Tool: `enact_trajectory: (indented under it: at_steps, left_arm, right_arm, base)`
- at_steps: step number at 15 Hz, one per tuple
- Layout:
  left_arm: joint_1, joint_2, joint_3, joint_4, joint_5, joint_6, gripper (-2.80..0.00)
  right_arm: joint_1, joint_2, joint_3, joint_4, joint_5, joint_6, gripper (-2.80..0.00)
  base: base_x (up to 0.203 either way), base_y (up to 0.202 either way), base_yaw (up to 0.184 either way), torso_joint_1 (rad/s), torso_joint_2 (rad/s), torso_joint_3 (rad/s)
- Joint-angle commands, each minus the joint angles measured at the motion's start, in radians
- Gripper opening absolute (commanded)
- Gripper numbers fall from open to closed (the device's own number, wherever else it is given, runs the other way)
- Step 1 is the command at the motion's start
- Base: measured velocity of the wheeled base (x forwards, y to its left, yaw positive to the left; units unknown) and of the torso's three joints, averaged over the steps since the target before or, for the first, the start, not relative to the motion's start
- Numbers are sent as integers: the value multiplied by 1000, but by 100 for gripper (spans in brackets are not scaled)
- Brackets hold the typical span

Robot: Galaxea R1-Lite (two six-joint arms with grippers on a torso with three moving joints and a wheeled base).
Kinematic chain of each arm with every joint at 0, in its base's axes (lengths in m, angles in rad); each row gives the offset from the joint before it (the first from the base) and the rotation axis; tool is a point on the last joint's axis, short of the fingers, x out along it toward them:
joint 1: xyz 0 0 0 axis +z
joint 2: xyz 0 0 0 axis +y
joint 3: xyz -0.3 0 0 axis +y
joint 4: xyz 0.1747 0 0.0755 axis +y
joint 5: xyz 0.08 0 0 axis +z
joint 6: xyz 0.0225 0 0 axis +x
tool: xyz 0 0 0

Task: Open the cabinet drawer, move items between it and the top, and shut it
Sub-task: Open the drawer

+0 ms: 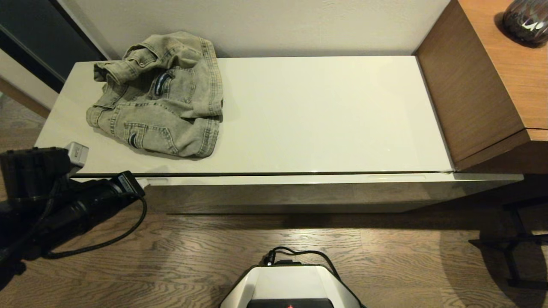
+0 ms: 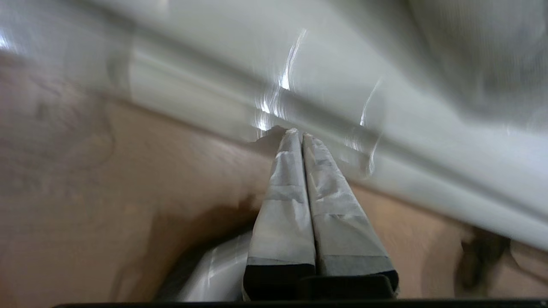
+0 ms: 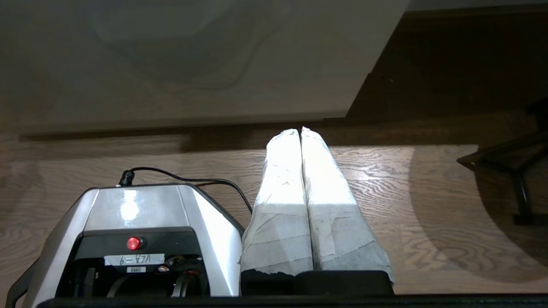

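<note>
The faded olive-grey denim shorts lie crumpled on the left part of the glossy pale beige top (image 1: 325, 115). Under the top's front edge runs the cabinet drawer (image 1: 299, 179), pushed in, with slim notches at the left and at the right (image 1: 396, 176) of its rim. My left gripper (image 1: 142, 183) is shut on nothing, and its taped tips (image 2: 298, 133) touch the drawer rim (image 2: 201, 96) at the left notch. My right gripper (image 3: 300, 129) hangs shut and empty over the floor beside my base, out of the head view. The slipper pack is hidden.
A taller brown wood-grain desk (image 1: 471, 98) adjoins the cabinet on the right, with a dark vase (image 1: 526, 19) on it. My base (image 1: 291, 284) stands on the wooden floor before the drawer. A black stand (image 1: 513, 248) sits at the right on the floor.
</note>
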State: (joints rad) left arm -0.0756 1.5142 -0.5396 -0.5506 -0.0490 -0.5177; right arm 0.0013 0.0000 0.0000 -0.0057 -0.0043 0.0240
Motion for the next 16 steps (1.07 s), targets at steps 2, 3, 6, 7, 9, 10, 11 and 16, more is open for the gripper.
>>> enact_trajectory:
  at_steps: [2,3,6,7,9,10,11,16]
  left_arm:
    - [-20,-85,90,24,-5,-5,-280]
    - [-23,-115,106,47,-6,-6,-280]
    - [-26,-305,113,221,-10,-49,-280]
    - [-26,-383,100,308,-21,-68,-280]
    - [-25,-494,37,466,-92,-116,-280]
    - [-24,-503,3,484,-112,-140,-280]
    - [-24,-487,-20,483,-125,-158,-280]
    - [-18,-240,-92,308,-62,-163,-280]
  right_arm:
    - [0,2,0,0,0,1,-280]
    - [0,2,0,0,0,1,-280]
    - [0,2,0,0,0,1,-280]
    - [0,2,0,0,0,1,-280]
    - [0,2,0,0,0,1,-280]
    - [0,2,0,0,0,1,-280]
    - [0,2,0,0,0,1,-280]
    - [0,2,0,0,0,1,-280]
  base:
    - [0,0,0,0,0,0]
    - [0,0,0,0,0,0]
    - [0,0,0,0,0,0]
    - [0,0,0,0,0,0]
    - [0,0,0,0,0,0]
    - [0,0,0,0,0,0]
    - [0,0,0,0,0,0]
    - [0,0,0,0,0,0]
